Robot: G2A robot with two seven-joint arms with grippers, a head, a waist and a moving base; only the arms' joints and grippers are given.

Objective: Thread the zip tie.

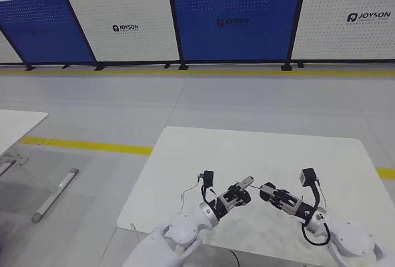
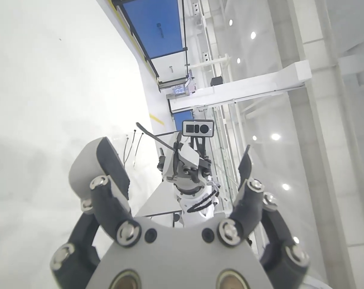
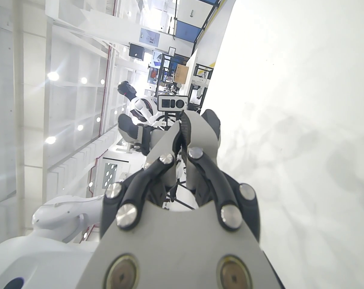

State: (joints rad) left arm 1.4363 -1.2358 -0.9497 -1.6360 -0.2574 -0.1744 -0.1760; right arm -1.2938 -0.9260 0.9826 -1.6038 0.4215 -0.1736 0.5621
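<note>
While the left gripper (image 2: pixel 178 153) stands wide apart, the right gripper (image 3: pixel 184 121) is clamped on the zip tie (image 2: pixel 156 138), dark strap jutting out. Both: facing, just apart, near the white table's (image 1: pixel 304 153) front edge. Spare ties (image 2: pixel 130 148): on tabletop nearby.

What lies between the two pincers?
Left wrist view: the zip tie, held by the right pincer, juts into the gap facing the open left pincer.

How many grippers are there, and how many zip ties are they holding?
Grippers: 2 (left gripper open, right gripper shut)
Held zip ties: 1 (zip tie in the right gripper)
Total: 3
</note>
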